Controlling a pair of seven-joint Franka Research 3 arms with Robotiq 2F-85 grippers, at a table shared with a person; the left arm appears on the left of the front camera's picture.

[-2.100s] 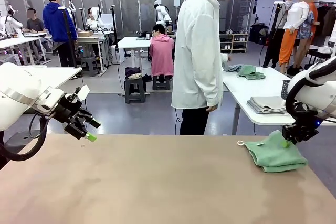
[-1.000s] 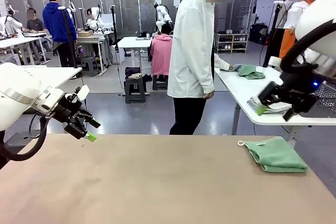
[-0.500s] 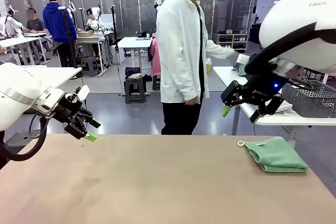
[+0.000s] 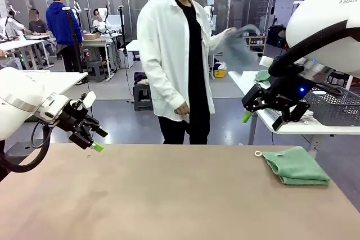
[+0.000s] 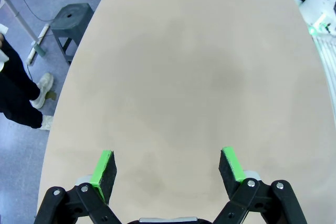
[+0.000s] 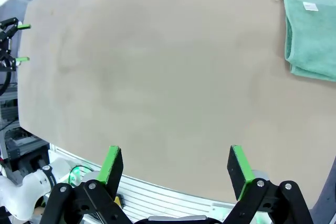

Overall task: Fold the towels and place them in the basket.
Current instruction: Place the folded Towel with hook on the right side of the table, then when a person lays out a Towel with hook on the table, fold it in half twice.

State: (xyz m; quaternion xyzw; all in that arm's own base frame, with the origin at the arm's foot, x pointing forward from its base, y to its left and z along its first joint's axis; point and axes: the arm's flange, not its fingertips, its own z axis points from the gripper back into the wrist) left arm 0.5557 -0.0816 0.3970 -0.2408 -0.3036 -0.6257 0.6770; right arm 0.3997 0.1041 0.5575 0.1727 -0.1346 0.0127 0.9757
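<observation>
My left claw [image 4: 100, 140] and right claw [image 4: 261, 122] hang spread, empty — waiting, I judge: the mint green towel [image 4: 295, 165] lies folded at the worktop's [image 4: 169, 195] two o'clock, the person [image 4: 174, 54] holds the grey-blue towel [image 4: 239, 46] at one o'clock.

Towel [image 4: 296, 166]: mint terry cloth, soft nap. Table [image 4: 169, 195]: smooth matt tan top. Basket [image 4: 334, 108]: dark mesh. Arm shells [image 4: 323, 21]: glossy white plastic

Green towel [image 6: 311, 32] cut off by the right wrist view's edge, basket [image 4: 339, 108] partly behind the right arm [image 4: 320, 21] and edge-cropped — raised towel [image 4: 239, 46] motion-blurred, folds unreadable
</observation>
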